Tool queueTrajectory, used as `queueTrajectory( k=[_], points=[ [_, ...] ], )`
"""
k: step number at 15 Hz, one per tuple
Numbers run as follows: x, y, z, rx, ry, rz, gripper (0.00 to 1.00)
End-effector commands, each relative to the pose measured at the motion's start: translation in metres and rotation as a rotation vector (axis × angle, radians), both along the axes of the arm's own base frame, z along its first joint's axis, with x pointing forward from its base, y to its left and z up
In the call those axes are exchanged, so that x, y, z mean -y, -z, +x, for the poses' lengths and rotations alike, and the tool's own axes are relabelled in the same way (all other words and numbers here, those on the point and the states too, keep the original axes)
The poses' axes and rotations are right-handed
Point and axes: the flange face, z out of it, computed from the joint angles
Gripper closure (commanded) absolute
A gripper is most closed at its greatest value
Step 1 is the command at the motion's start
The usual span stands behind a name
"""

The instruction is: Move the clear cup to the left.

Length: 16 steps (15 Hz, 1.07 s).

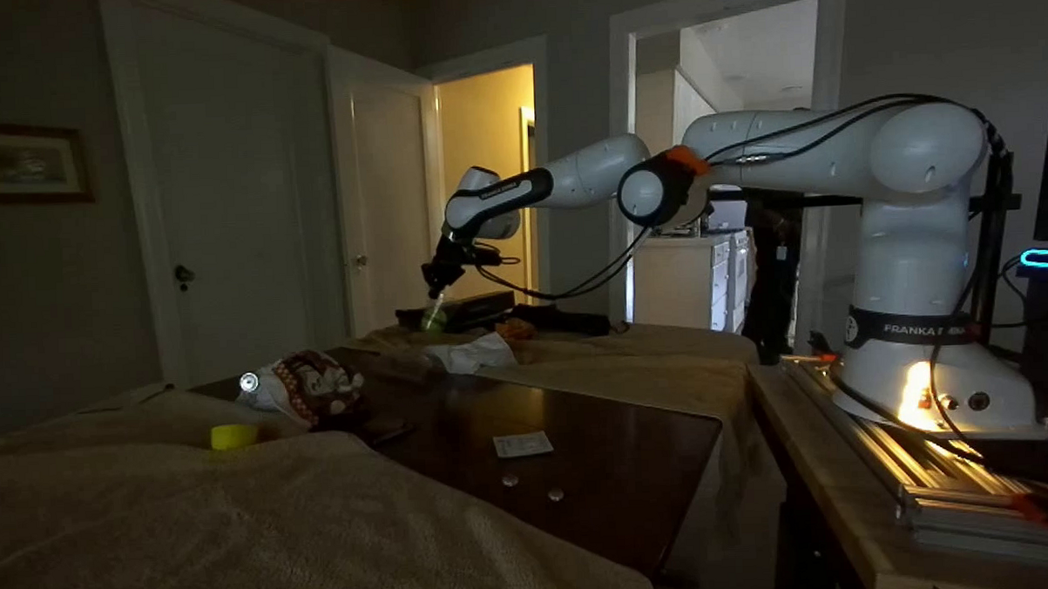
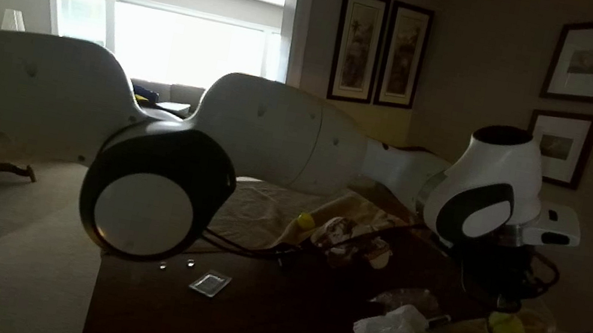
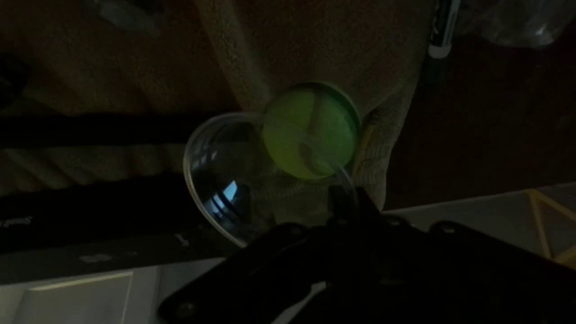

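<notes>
**Pinched by the rim: clear plastic cup (image 3: 252, 189) in the black two-fingered gripper (image 3: 353, 207)**

Wrist view, and it's murky: the fingers are closed on the lower-right part of the cup's round rim. The cup overlaps a yellow-green round thing (image 3: 310, 130) on a tan towel (image 3: 157, 67); touching or apart, can't tell. The cup's base is hard to make out too. Just beside it on the left, a long black box (image 3: 103, 225) with pale lettering. To the right, the towel's edge gives way to a dark brown wooden tabletop (image 3: 486, 121), whose own edge slants along below. Up top, a black-and-white marker (image 3: 443, 27), cut off.

Out to an exterior view: the cup is a faint gleam under the gripper, at the far end, near a crumpled white plastic bag (image 1: 474, 353). From that bag a broad stretch of dark wood runs to a flat silvery packet (image 1: 522, 444).

And in an exterior view, the big white robot arm (image 2: 278, 133) cuts across, hiding part of the tabletop. The gripper is lost in shadow; the cup's outline barely shows, around or beside the yellow-green thing, can't tell which.
</notes>
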Motion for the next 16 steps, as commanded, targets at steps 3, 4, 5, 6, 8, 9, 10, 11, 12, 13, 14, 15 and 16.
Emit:
queueTrajectory(
  k=[3, 4, 5, 6, 8, 9, 10, 11, 12, 13, 14, 15, 16],
  points=[
    [-0.040, -0.033, 0.015, -0.071, -0.255, -0.146, 0.98],
    [-0.048, -0.037, 0.017, -0.086, -0.296, -0.171, 0.98],
    [-0.059, -0.041, 0.020, -0.102, -0.337, -0.198, 0.98],
    [-0.070, -0.043, 0.024, -0.118, -0.374, -0.229, 0.98],
    [-0.097, -0.049, 0.031, -0.146, -0.449, -0.290, 0.98],
    [-0.114, -0.051, 0.035, -0.157, -0.485, -0.324, 0.98],
    [-0.130, -0.052, 0.039, -0.167, -0.525, -0.352, 0.98],
    [-0.148, -0.050, 0.043, -0.177, -0.564, -0.382, 0.98],
    [-0.169, -0.049, 0.047, -0.187, -0.603, -0.412, 0.98],
    [-0.187, -0.049, 0.050, -0.199, -0.644, -0.438, 0.98],
    [-0.209, -0.047, 0.053, -0.211, -0.682, -0.466, 0.98],
    [-0.230, -0.045, 0.055, -0.225, -0.717, -0.496, 0.98],
    [-0.249, -0.044, 0.056, -0.236, -0.746, -0.517, 0.98]
  ],
)
